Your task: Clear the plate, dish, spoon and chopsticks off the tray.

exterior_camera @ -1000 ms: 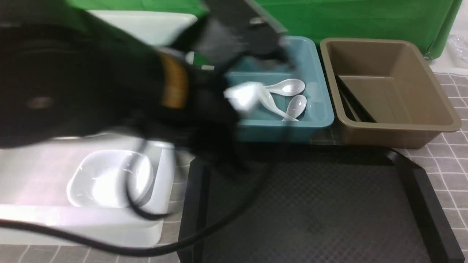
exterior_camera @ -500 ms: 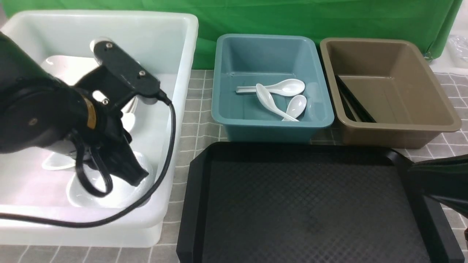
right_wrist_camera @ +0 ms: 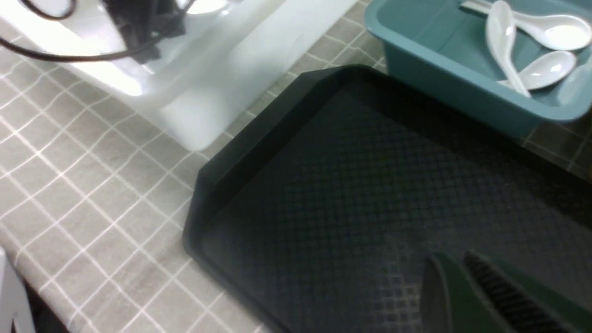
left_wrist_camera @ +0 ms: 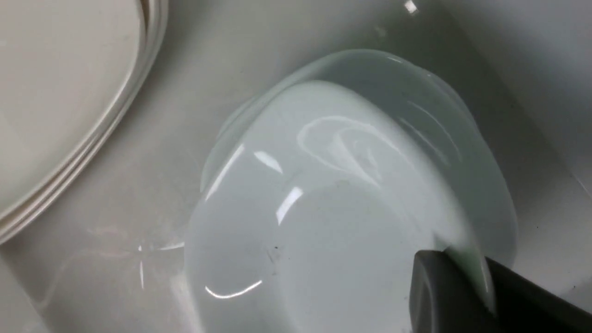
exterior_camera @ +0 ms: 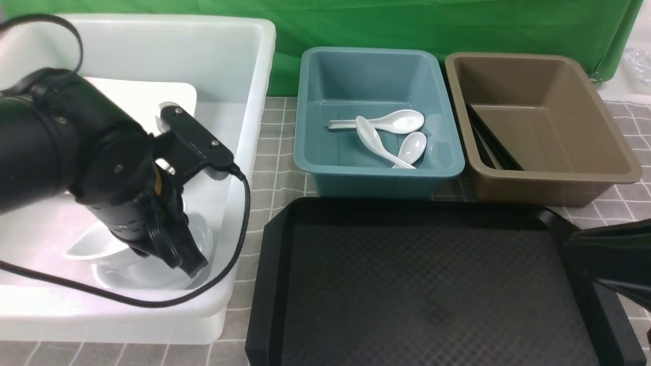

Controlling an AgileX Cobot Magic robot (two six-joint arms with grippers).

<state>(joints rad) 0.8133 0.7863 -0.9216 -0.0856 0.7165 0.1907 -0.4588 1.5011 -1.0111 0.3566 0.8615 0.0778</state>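
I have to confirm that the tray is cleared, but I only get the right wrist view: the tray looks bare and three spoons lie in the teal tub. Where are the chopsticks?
Observer: The chopsticks lie in the brown tub, along its left wall.
Operator: And the dish?
Observer: The left gripper is shut on the rim of the dish and holds it tilted inside the white tub.
Operator: The plate?
Observer: The plate lies in that same white tub, farther back than the dish.
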